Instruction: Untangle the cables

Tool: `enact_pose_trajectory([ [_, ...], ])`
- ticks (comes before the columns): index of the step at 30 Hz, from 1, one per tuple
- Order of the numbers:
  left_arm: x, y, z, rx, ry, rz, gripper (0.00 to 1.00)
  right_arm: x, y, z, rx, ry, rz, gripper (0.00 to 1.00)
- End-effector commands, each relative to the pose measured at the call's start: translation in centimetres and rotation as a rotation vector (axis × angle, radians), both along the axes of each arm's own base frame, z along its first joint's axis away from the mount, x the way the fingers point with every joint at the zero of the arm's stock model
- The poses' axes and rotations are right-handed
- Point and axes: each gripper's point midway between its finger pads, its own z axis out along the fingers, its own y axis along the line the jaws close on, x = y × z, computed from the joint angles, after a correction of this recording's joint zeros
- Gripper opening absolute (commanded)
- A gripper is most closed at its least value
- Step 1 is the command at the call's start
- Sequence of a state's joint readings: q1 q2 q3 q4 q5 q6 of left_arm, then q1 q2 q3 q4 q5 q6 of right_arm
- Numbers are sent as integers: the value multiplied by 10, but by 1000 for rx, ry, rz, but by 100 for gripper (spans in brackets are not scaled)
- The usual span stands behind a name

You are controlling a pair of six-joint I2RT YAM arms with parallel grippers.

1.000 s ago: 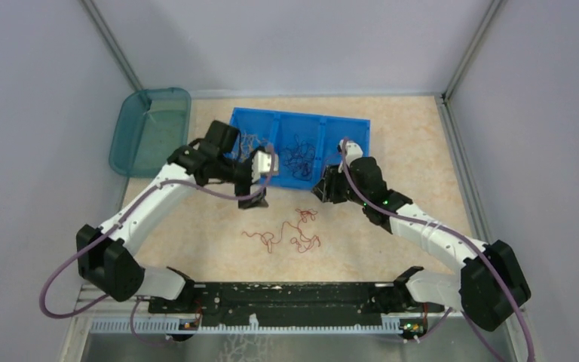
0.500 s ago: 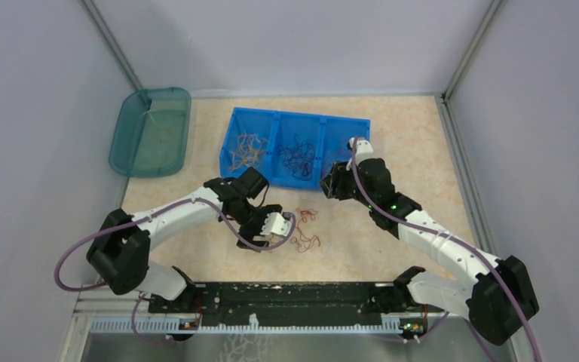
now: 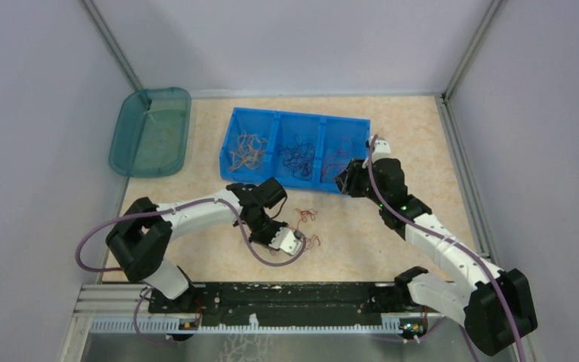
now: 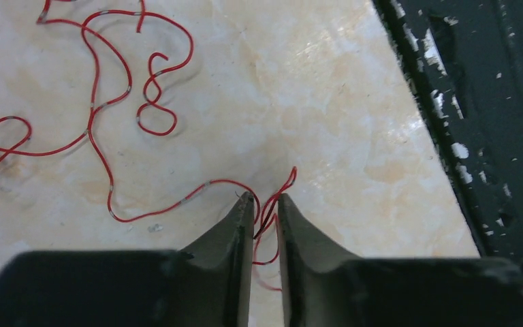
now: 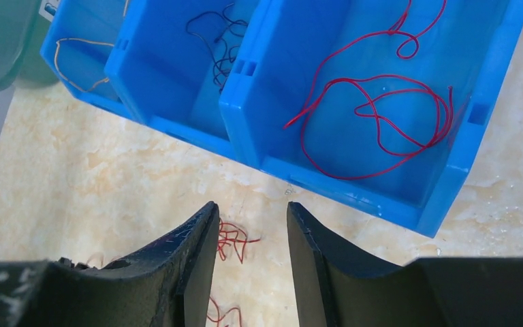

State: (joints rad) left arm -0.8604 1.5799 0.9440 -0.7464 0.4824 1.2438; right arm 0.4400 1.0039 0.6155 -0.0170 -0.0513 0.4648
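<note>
Loose red cables (image 3: 307, 216) (image 4: 95, 116) curl on the tabletop in front of a blue three-part bin (image 3: 295, 116). My left gripper (image 3: 295, 243) (image 4: 265, 197) is low at their near left end. Its jaws are drawn to a narrow gap with a few red strands lying loose between them. The bin holds orange-yellow cables (image 3: 245, 151) on the left, dark cables (image 3: 298, 154) in the middle and red cables (image 3: 337, 154) (image 5: 381, 116) on the right. My right gripper (image 3: 349, 181) (image 5: 250, 208) hangs open and empty at the bin's front right corner.
A teal tray (image 3: 151, 132) sits at the back left by the wall. The black base rail (image 3: 294, 294) (image 4: 490, 102) runs along the near edge, close to the near side of my left gripper. Grey walls enclose the table on three sides.
My left arm swung from the bin down to the red cables on the table and its jaws narrowed around some strands. My right gripper drifted right along the bin's front.
</note>
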Motion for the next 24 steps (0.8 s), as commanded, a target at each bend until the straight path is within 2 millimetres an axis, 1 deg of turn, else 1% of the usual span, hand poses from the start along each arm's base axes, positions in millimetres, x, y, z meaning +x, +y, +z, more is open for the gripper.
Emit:
enact_pose_trajectory([
  [1, -14, 1, 6, 19, 25, -83, 16, 4, 2, 16, 41, -43, 5, 42],
  [4, -15, 7, 12, 41, 21, -91, 1, 5, 3, 16, 48, -44, 6, 41],
  [5, -13, 9, 16, 52, 7, -94, 0, 6, 3, 18, 50, -49, 7, 41],
  [6, -10, 9, 25, 55, -5, -93, 0, 6, 4, 21, 56, -58, 10, 41],
  [7, -8, 8, 36, 52, -12, -85, 0, 6, 5, 25, 64, -69, 19, 41],
  [8, -9, 6, 52, 41, -9, -81, 0, 6, 8, 28, 71, -81, 33, 41],
  [10, -10, -5, 94, -15, 5, -63, 0, 4, 16, 37, 90, -118, 91, 42],
  [12, -14, -21, 141, -104, 38, -38, 0, -1, 28, 48, 115, -167, 176, 43],
  [14, -20, -30, 179, -170, 68, -18, 0, -8, 41, 61, 147, -227, 266, 45],
  [15, -24, -32, 194, -196, 82, -8, 0, -12, 45, 68, 164, -259, 304, 46],
  [16, -27, -33, 206, -217, 91, 5, 0, -16, 49, 74, 179, -290, 336, 47],
  [18, -32, -33, 224, -250, 104, 29, 0, -26, 56, 83, 205, -350, 410, 50],
  [20, -34, -34, 239, -283, 103, 56, 0, -35, 62, 94, 229, -403, 470, 53],
  [24, -35, -36, 270, -357, 86, 92, 0, -59, 70, 102, 256, -484, 606, 59],
])
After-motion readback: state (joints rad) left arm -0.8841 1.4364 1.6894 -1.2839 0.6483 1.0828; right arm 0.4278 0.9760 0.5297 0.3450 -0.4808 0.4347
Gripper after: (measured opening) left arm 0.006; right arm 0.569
